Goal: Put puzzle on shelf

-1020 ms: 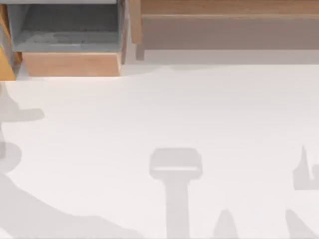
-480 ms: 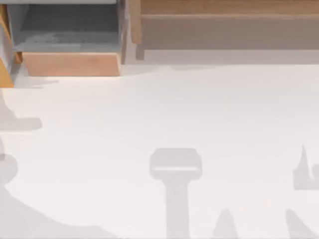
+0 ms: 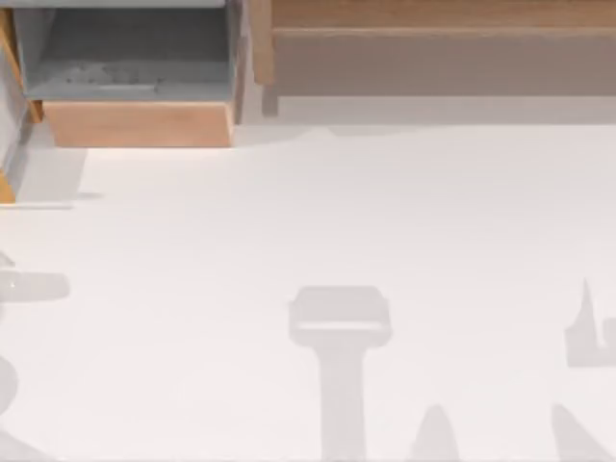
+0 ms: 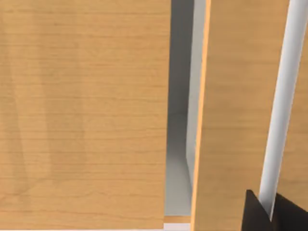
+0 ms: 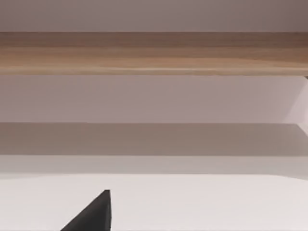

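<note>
The puzzle is out of view. The shelf (image 3: 433, 15) is a long brown wooden ledge with a darker front face, running along the table's far edge from the middle to the right. In the right wrist view the shelf (image 5: 154, 54) crosses as a wood band, well beyond a dark part of my right gripper (image 5: 94, 215) at the picture's edge. A dark part of my left gripper (image 4: 272, 214) sits close against light wooden panels (image 4: 82, 110) with a narrow grey gap between them.
A grey-walled cubby with a light-wood front board (image 3: 135, 123) stands at the far left. A wooden and grey panel edge (image 3: 8, 164) shows at the left margin. Arm shadows lie on the white table (image 3: 318, 221) at the front and left.
The wooden edge at the top view's left margin has slid toward the front. The shadows on the table's left have shrunk toward the left edge. The shadows at the front and right are unchanged.
</note>
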You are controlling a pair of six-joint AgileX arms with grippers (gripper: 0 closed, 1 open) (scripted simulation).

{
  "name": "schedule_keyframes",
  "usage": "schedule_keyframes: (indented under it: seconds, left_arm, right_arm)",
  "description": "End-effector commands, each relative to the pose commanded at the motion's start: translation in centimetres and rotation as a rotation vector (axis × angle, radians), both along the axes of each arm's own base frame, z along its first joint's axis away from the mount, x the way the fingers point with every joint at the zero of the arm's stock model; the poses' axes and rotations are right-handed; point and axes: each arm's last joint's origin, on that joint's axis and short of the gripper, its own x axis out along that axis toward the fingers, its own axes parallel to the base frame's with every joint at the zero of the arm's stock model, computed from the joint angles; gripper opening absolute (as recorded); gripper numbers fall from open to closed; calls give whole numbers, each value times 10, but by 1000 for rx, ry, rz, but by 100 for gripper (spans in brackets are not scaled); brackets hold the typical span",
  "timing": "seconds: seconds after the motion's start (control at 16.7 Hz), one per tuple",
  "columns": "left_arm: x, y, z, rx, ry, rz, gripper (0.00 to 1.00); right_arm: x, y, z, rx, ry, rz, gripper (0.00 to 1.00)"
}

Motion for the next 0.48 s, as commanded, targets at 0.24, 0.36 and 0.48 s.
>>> schedule_keyframes:
  seconds: [0.24,0.36,0.48]
  left_arm:
    - [-4,1,0,4,-2,2,0]
    - [-19,2,0,3,-1,2,0]
    - [-39,2,-2,-4,5,0,0]
  right_arm:
    - [0,0,0,0,0,0,100]
    - [0,0,0,0,0,0,100]
    - [0,0,0,0,0,0,100]
